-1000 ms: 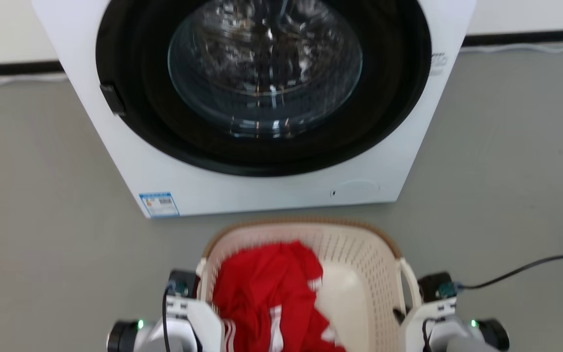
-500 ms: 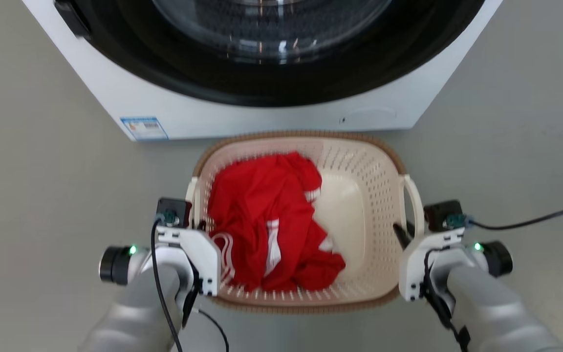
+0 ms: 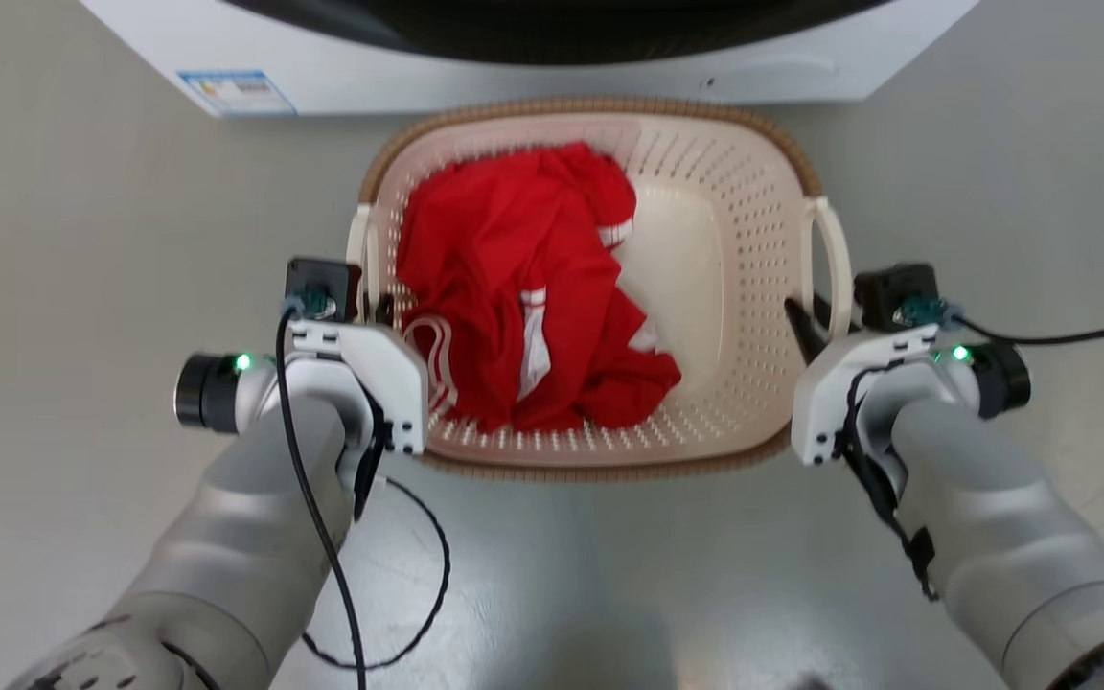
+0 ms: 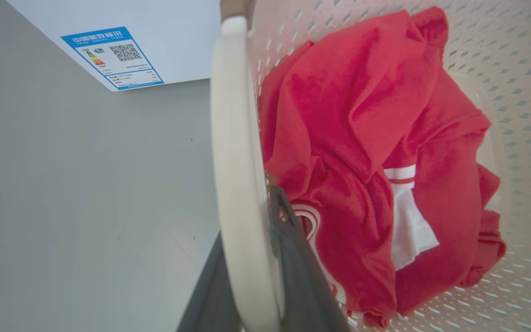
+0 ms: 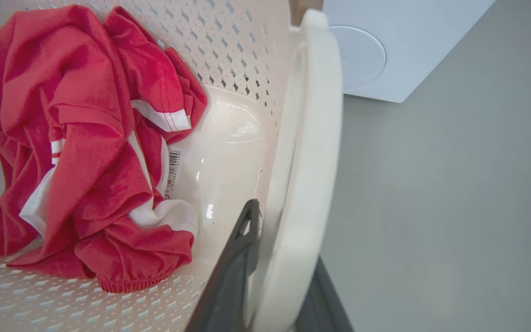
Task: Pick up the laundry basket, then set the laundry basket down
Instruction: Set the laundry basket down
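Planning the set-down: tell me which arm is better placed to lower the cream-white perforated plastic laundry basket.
Neither: use both. The left gripper straddles the left white loop handle of the laundry basket, the right gripper straddles the right handle, so lowering with one alone would likely tip it.

The washing machine is cut off by the head view's top edge. The red garment hides much of the laundry basket's floor. The blue label's print is too small to read.
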